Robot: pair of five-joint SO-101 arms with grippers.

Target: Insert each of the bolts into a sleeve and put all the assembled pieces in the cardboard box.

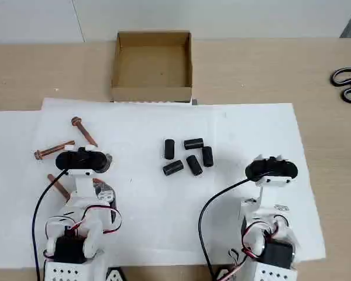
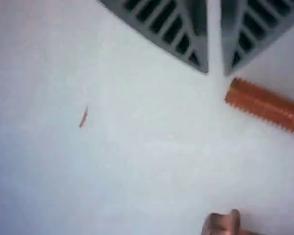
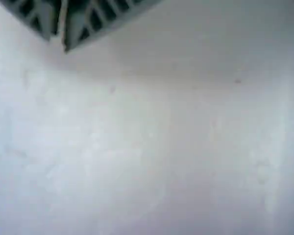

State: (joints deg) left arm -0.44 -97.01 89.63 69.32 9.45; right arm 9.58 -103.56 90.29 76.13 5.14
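nothing is assembled yet, so the step in hand looks like the first pick, a bolt for the left arm. the left gripper (image 2: 215, 66) hangs low over the paper (image 1: 164, 216) with its jaws all but together, only a slit between them, and nothing held. a bolt (image 2: 264, 105) lies just beside the tips, threaded end nearest. to do this well i'd open wide first, come down across the shank rather than along it, and grip near the head — that leaves the thread bare for a sleeve.

the right gripper (image 3: 62, 43) is likewise nearly closed and empty, over bare paper at about 4 o'clock. three bolts (image 1: 85, 130) lie loose at 9 o'clock. five sleeves (image 1: 193, 165) cluster just right of centre, so the right arm would best take an outer one.

the box (image 1: 152, 93) at 12 o'clock sits open and empty — all pieces are yet to go in. scissors (image 1: 348, 85) lie at 2 o'clock, well apart.
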